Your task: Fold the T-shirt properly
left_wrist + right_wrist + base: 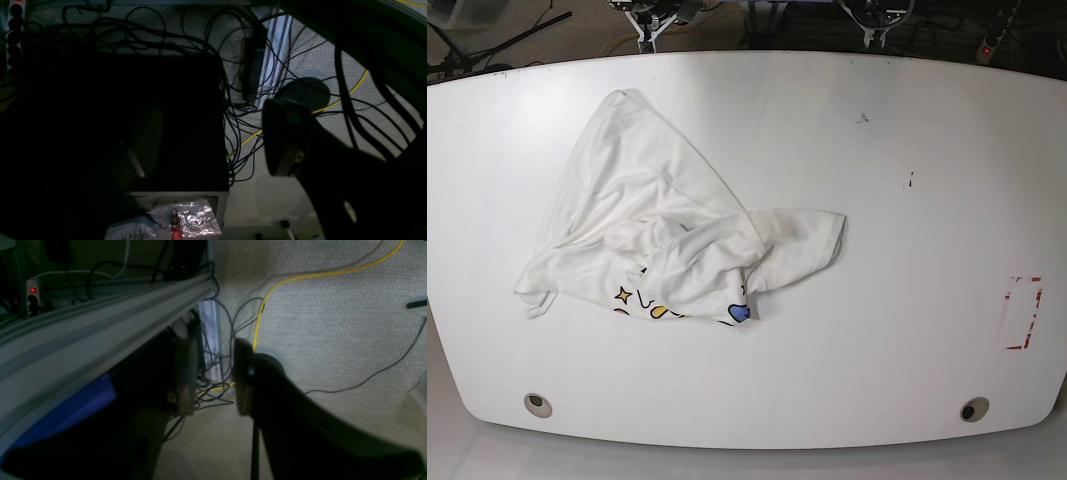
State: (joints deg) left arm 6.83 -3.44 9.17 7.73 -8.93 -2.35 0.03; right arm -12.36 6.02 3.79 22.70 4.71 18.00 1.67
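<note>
Both grippers are off the table and looking down at the floor. Right gripper point(213, 380) first: its two dark fingers stand apart with a clear gap between them, and nothing sits in that gap, only carpet and a tangle of cable behind. Left gripper point(287, 143) shows one dark finger plainly in the left wrist view; its partner is lost in shadow, so I cannot tell how its jaws stand, and nothing shows in its grasp.

Now by size. Biggest is the white table point(927, 150), filling the base view, with neither arm over it. On it lies the T-shirt point(667, 230), crumpled on the table's left half as that view has it, unfolded: one long white point runs up toward the far left corner, a sleeve sticks out toward the table's middle, and a strip of print peeks out along the near edge, with a yellow star, yellow shapes and a blue patch.

Next, an aluminium rail point(100, 323) slants across the right wrist view beside the right gripper. A yellow cable point(300, 276) snakes over the grey carpet behind that gripper. Smaller: a power strip point(32, 296) with a red light, beyond the rail. Smallest, red tape marks point(1024, 312) near the table's right edge.
</note>
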